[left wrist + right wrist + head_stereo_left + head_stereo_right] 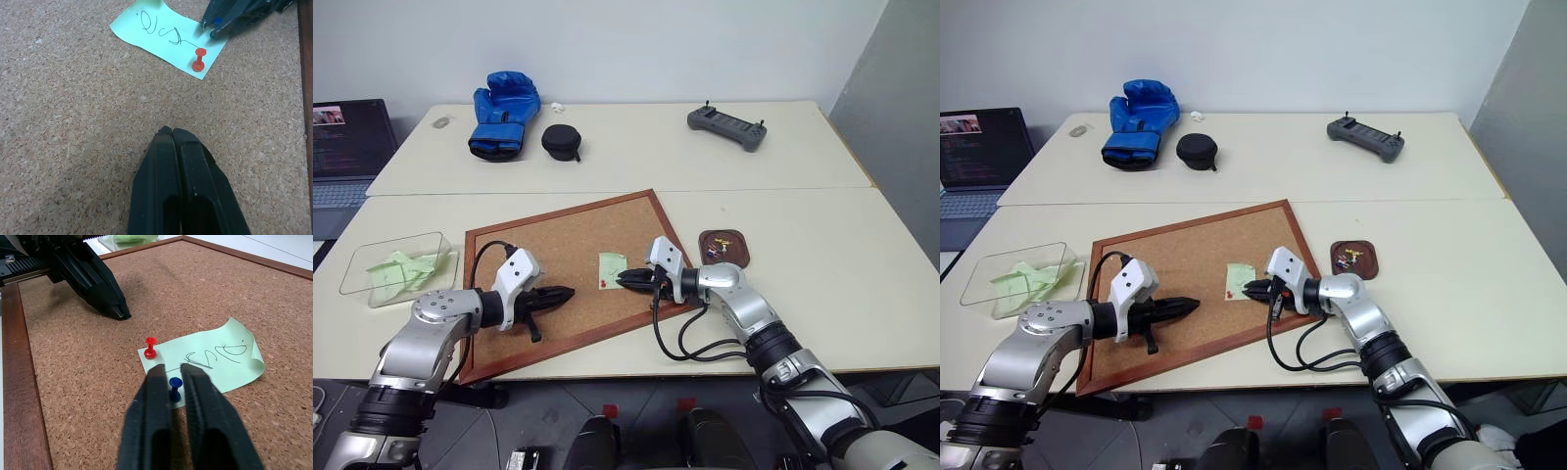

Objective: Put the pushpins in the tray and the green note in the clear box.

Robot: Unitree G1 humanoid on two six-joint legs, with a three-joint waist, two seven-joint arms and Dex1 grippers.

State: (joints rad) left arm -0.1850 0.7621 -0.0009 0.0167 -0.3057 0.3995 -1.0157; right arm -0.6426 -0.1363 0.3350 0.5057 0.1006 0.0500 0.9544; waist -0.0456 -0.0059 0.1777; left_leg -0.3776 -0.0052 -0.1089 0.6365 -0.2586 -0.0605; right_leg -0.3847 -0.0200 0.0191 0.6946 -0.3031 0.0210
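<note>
While both arms lie low over the cork board [558,264]:
Left gripper [171,133]: fingers pressed together, holding nothing.
Right gripper [168,371]: fingers closed about the blue pushpin [174,387], at the green note [215,363] edge.
Red pushpin [150,346]: stuck in the note's corner.
Tray [725,247]: beside the board, pins inside.
Clear box [396,266]: far left, green slips inside.

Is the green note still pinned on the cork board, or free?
Pinned. The green note lies on the cork board with a red pushpin and a blue pushpin standing in it; the right gripper is around the blue one.
</note>
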